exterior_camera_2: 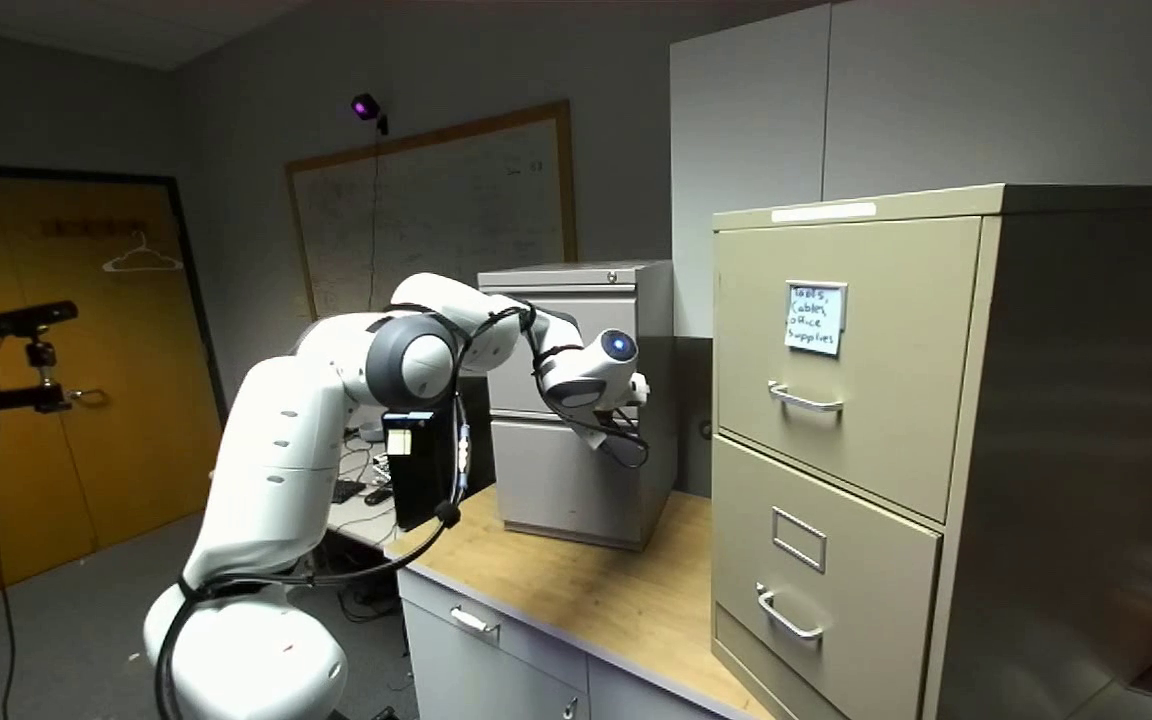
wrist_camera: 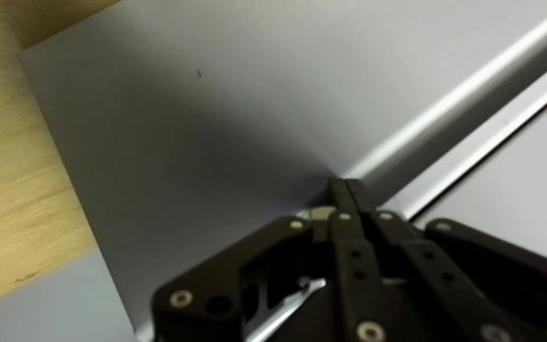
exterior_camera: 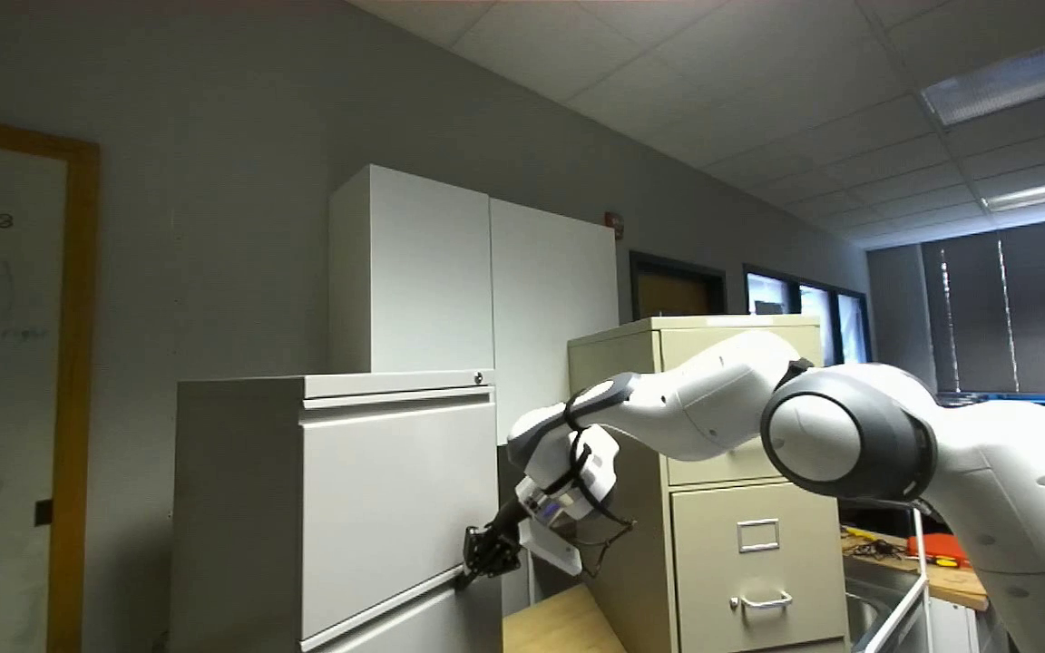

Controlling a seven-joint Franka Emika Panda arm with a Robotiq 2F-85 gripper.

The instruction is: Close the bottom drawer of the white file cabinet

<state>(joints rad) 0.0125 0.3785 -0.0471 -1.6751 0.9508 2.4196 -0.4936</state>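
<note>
Gripper (wrist_camera: 350, 184): fingers together, holding nothing, tips at top edge of the bottom drawer (exterior_camera_2: 561, 485) of the white file cabinet (exterior_camera: 350, 517). Drawer front, mid-frame in an exterior view, looks nearly flush. Wooden countertop (exterior_camera_2: 656, 575) gives room toward the beige file cabinet (exterior_camera_2: 836, 450), frame right.

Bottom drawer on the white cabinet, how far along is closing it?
Done: the bottom drawer looks flush, or nearly, with the upper drawer front. In hand: the closed fingers sit at the bottom drawer's top edge, contact unclear. Left: perhaps a final nudge, then backing the fingers away.
</note>
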